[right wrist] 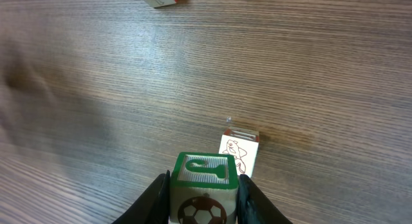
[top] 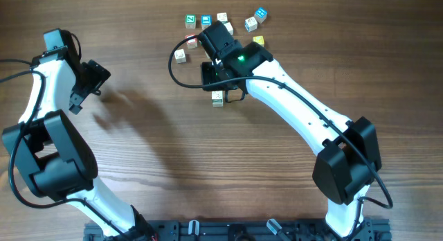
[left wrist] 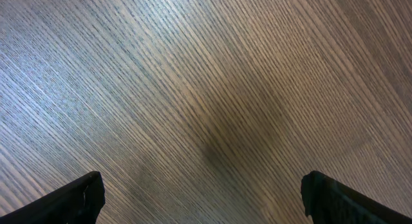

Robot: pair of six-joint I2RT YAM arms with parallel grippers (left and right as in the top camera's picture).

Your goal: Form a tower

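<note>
The wooden table (top: 138, 165) bears everything in view. The left gripper (left wrist: 206, 208) hangs with its jaws spread wide. Nothing lies between them, and only bare wood lies beneath.

The right gripper (right wrist: 202, 195) is closed narrow around one green-framed cube (right wrist: 201, 171) with a football on its near face. That cube is lifted off the wood.

The tower (right wrist: 239, 152) shows as one cube with a brown animal drawing. It stands upright on the wood just ahead of the right fingertips and slightly to their right, apart from the held cube.

Farther ahead of that gripper lie about nine loose letter cubes (top: 206, 20). Some are partly covered by the right arm (top: 297, 109). Two of them sit at the far edge of the right wrist view.
</note>
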